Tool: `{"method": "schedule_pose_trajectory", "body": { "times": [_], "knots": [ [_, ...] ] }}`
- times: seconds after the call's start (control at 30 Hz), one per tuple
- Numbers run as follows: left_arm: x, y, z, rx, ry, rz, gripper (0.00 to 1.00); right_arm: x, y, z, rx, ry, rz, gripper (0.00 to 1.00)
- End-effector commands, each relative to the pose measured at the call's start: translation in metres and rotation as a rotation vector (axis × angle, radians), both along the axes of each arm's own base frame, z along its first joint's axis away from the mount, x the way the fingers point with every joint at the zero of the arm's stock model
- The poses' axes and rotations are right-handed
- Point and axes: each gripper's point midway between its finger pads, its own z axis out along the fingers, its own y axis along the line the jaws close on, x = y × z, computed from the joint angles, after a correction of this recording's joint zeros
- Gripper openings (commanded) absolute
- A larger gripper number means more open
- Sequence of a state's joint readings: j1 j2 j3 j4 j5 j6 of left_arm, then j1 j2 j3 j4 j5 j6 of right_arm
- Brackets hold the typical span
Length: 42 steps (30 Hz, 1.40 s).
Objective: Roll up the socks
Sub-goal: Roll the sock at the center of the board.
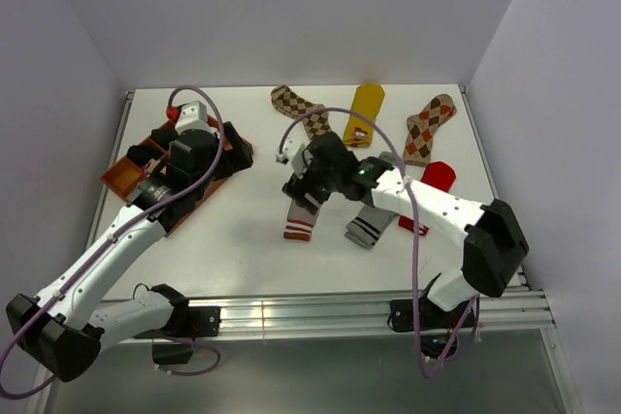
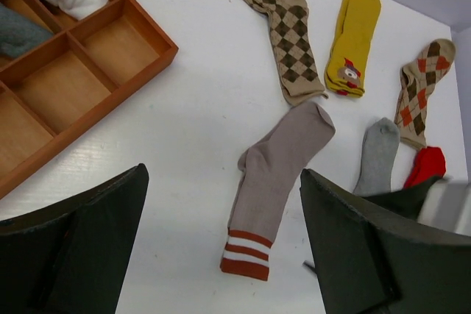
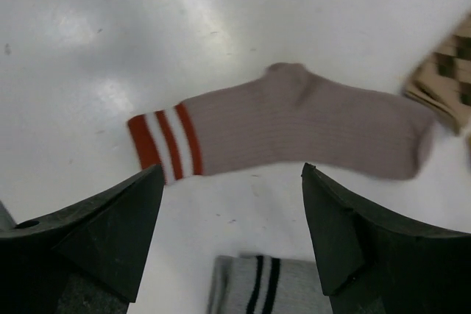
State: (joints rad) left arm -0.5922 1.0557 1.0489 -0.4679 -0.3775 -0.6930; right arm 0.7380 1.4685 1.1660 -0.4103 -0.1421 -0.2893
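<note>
Taupe sock (image 3: 294, 126) lies flat at frame centre, unrolled like the five other socks (image 2: 283, 34) around it; all rolling is left to do, I judge. My right gripper (image 3: 230, 169) hangs open above it; my left gripper (image 2: 224, 170) is open too.

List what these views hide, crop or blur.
- Taupe fabric sock with red-striped cuff: top view, toe half under the right arm.
- Grey sock with black stripes: right wrist view, cut off by the bottom edge.
- Red fabric sock: left wrist view, lower part behind the right arm.
- Orange wooden compartment tray: top view, largely under the left arm.
- Picture on the mustard yellow sock: left wrist view, too small to identify.
</note>
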Motion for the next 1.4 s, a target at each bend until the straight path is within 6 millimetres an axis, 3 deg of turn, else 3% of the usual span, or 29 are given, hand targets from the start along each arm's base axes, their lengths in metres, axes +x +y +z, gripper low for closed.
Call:
{"method": "schedule_pose_trajectory", "body": {
  "times": [0.0, 0.17, 0.37, 0.7, 1.1, 1.37],
  "knots": [
    [0.007, 0.001, 0.009, -0.083, -0.034, -0.021, 0.9, -0.016, 0.021, -0.013, -0.038, 0.011, 0.091, 0.82],
    [0.011, 0.018, 0.004, -0.106, -0.033, 0.01, 0.89, -0.047, 0.032, -0.059, -0.119, 0.046, 0.17, 0.79],
    [0.011, 0.026, 0.003, -0.109, -0.032, 0.017, 0.88, -0.057, 0.035, -0.093, -0.2, 0.061, 0.192, 0.77],
    [0.015, 0.028, -0.005, -0.11, -0.024, 0.012, 0.88, -0.059, 0.035, -0.119, -0.253, 0.095, 0.192, 0.74],
    [0.02, 0.024, -0.014, -0.121, -0.01, -0.001, 0.87, -0.073, 0.031, -0.134, -0.264, 0.169, 0.198, 0.64],
    [0.024, 0.02, -0.022, -0.127, 0.006, -0.012, 0.86, -0.079, 0.031, -0.135, -0.258, 0.197, 0.204, 0.63]
  ]
}}
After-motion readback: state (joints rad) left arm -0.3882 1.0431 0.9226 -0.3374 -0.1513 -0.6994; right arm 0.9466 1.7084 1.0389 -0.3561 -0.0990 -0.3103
